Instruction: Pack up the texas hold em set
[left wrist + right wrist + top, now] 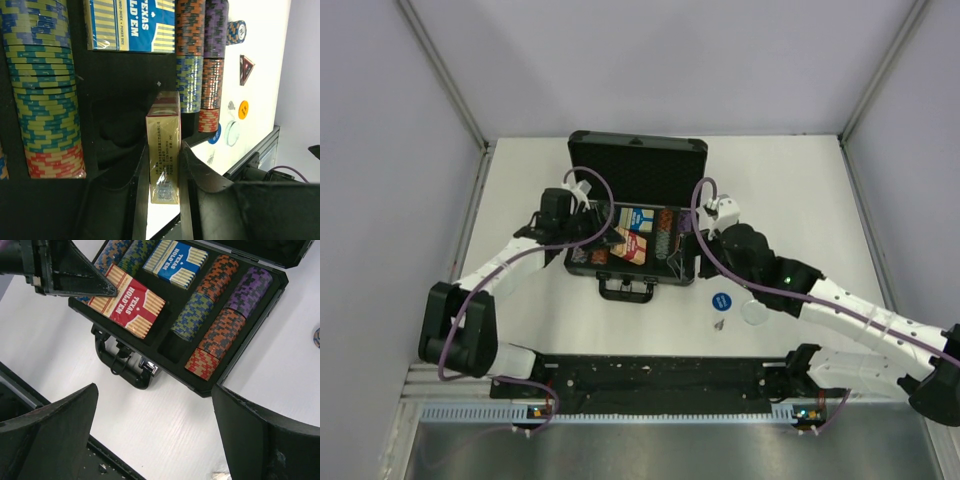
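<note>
Case [638, 165] open mid-table [800, 200], lid up at 12 o'clock. Left gripper [600, 232] narrow, clamped on red box [131, 307], box tilted over the near card slot; can't tell if its low end touches the slot. Blue box [176, 261] seated at 12 o'clock of it. Chips [220, 315] fill the rows, but for a gap at the near end of one. Right gripper [154, 390] wide, holding nothing, at case's 3 o'clock. Blue button [721, 300], white button [753, 312] and triangle [246, 67] on table, about 4 to 5 o'clock of case.

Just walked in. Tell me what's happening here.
The left pincer grips the red card box, tilted over the open case, not yet flat. The blue card box and chip rows sit inside. The right pincer hangs open beside the case, holding nothing. Round buttons and a triangle lie on the table.
</note>
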### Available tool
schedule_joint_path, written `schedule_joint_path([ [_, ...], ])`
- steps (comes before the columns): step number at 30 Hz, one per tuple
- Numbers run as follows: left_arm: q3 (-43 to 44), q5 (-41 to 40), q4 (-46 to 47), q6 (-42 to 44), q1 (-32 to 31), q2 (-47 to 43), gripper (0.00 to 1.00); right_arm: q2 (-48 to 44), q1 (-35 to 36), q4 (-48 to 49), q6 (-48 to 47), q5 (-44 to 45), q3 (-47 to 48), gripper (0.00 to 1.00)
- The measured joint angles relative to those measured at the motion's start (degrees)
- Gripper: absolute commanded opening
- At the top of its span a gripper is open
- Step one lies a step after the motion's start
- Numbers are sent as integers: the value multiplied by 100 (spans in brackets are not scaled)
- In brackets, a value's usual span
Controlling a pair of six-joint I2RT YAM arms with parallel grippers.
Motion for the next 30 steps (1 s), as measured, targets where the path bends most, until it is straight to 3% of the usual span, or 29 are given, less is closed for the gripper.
schedule_joint_path([
  [17,-111,426,575,74,-9,629,1,17,0,-68,372,-7,-37,93],
  [26,-173,363,612,72,-24,702,51,26,0,-92,470,-11,-116,93],
  [30,-118,50,57,223,-55,702,58,26,0,-90,518,-11,-122,93],
])
